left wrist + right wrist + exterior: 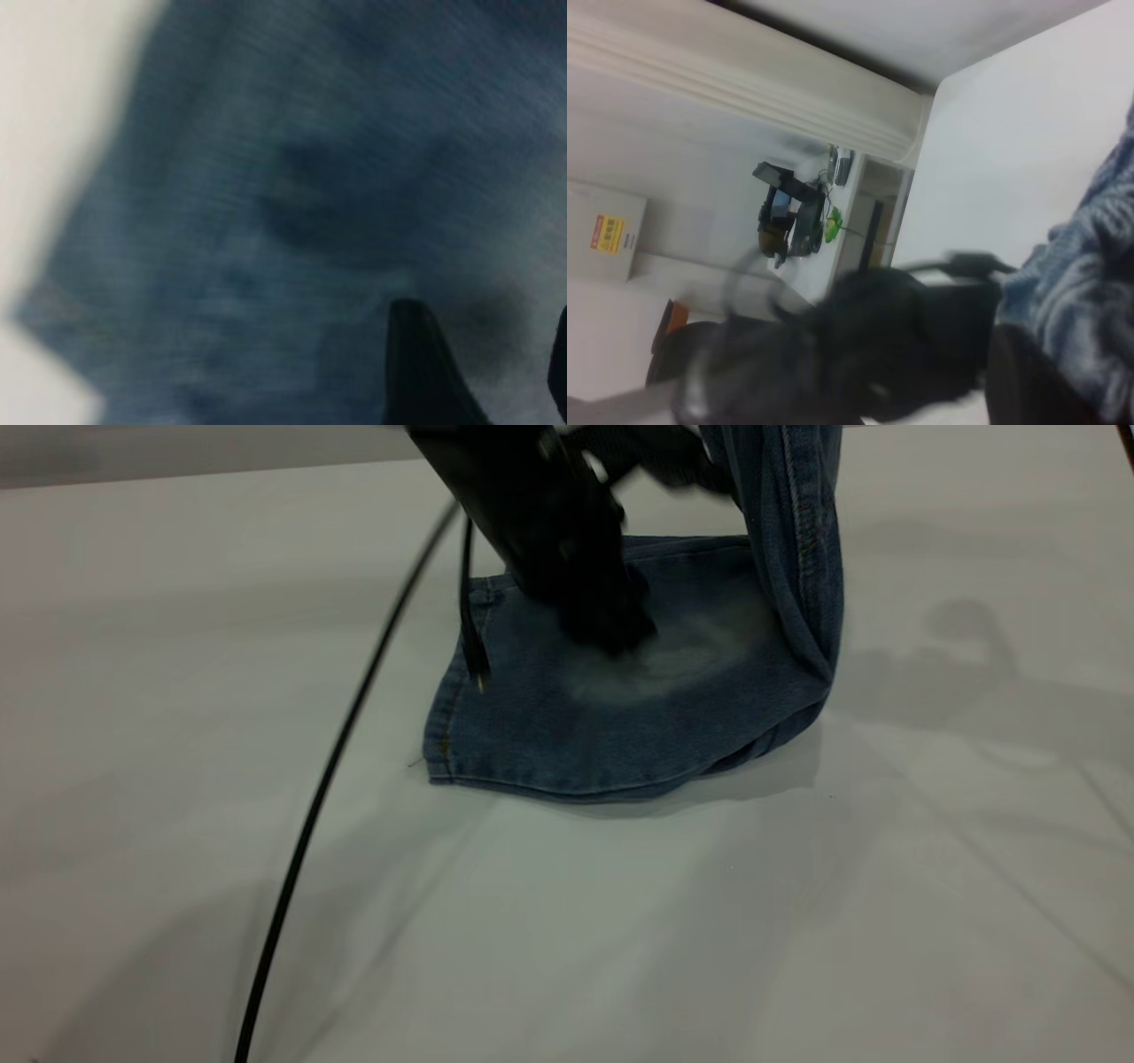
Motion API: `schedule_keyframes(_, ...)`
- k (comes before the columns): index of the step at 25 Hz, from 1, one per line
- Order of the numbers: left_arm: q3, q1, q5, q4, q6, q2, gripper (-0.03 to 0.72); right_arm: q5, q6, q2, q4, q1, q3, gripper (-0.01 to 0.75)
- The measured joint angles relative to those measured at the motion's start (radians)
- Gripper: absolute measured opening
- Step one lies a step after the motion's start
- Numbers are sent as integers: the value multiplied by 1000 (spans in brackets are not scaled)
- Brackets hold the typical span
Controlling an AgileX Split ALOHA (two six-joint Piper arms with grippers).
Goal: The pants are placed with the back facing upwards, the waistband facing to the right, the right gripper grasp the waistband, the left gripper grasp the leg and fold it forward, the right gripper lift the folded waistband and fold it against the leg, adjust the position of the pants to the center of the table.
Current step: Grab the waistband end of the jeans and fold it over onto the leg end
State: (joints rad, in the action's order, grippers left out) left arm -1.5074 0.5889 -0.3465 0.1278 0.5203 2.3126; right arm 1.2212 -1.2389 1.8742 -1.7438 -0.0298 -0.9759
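A: Where are the blue washed-denim shorts (620, 708) right now?

B: Partly flat on the plain white surface (567, 921), plain leg with its pale faded patch facing up. The left black two-fingered pincer (611, 633) moves over that patch, cloth directly under its tips. In its wrist view one dark finger (425, 372) shows against denim; the other's edge shows at the right border, so the fingers stand apart.

A: And the other side?

B: The right black pincer (1036, 372) is above and beyond the left one, and a band of denim rises from the flat part up out of the exterior view towards it. Its wrist view shows denim bunched at its finger, so I judge it clamped on the gathered waistband (1090, 257).

A: So which step?

B: I'd say the waistband fold: the right pincer lifting the band while the left moves over the leg.

A: Next?

B: Carry the band over the left pincer's side, lay it down, release, then centre the bundle. A thin black cable (337, 762) trails beside the left pincer.
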Motion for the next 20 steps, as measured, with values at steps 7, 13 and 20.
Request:
schedule_keyframes(7, 0, -89, -6, -44, 0, -149, 335, 0, -1, 0, 30, 0, 0, 81)
schedule_keyframes(13, -1, -184, -12, -106, -2, -324, 335, -39, 0, 0, 76, 66, 0, 81)
schedule_keyframes(20, -2, -219, -13, -106, -2, -566, 335, -192, 0, 27, 70, 224, 1, 81)
